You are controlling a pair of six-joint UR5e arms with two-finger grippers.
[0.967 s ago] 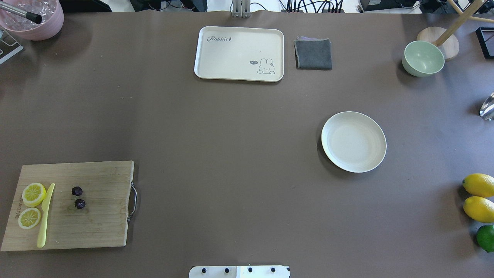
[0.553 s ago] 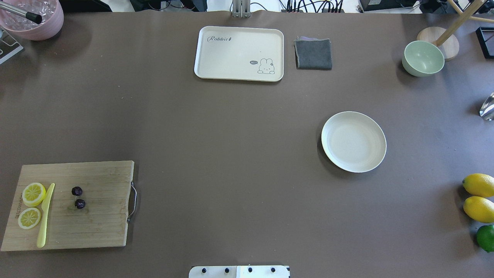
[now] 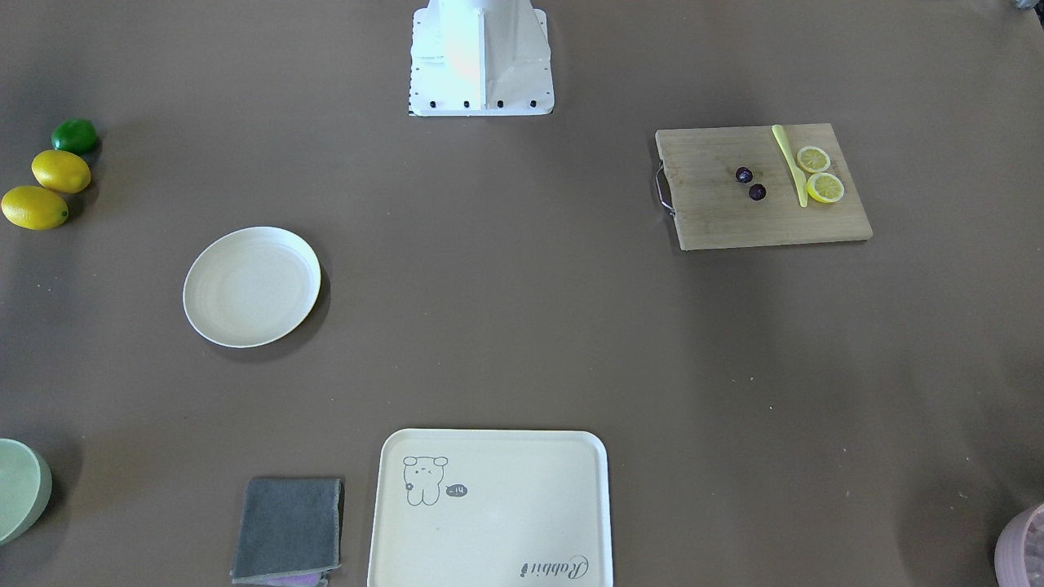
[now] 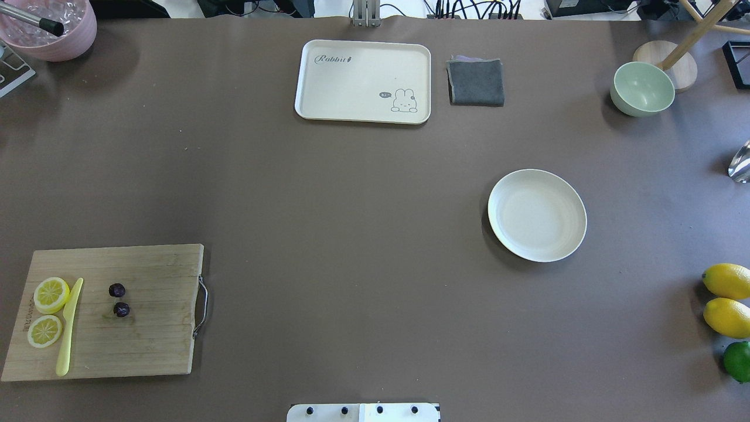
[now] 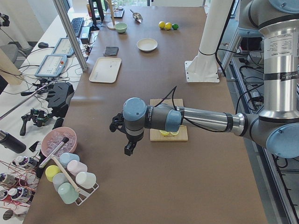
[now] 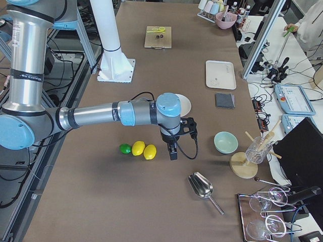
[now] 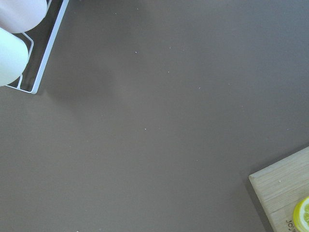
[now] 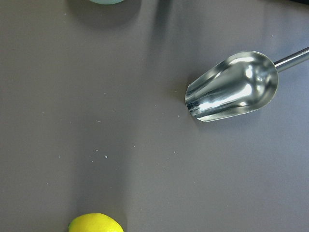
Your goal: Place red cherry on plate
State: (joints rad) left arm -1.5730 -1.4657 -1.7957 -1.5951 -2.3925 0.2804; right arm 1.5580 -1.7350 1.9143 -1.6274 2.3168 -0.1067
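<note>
Nothing is done yet: the red cherry (image 4: 116, 290) lies on the wooden cutting board (image 4: 152, 334) near the yellow knife (image 4: 69, 327), well apart from the bare plate (image 4: 537, 215), and whether the left gripper (image 5: 129, 148) or the right gripper (image 6: 173, 153) is open or closed I cannot tell

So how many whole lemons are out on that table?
2. Both lie on the table on the robot's right: the far lemon, and the near lemon right beside it, next to a green lime. None seems hidden.
</note>
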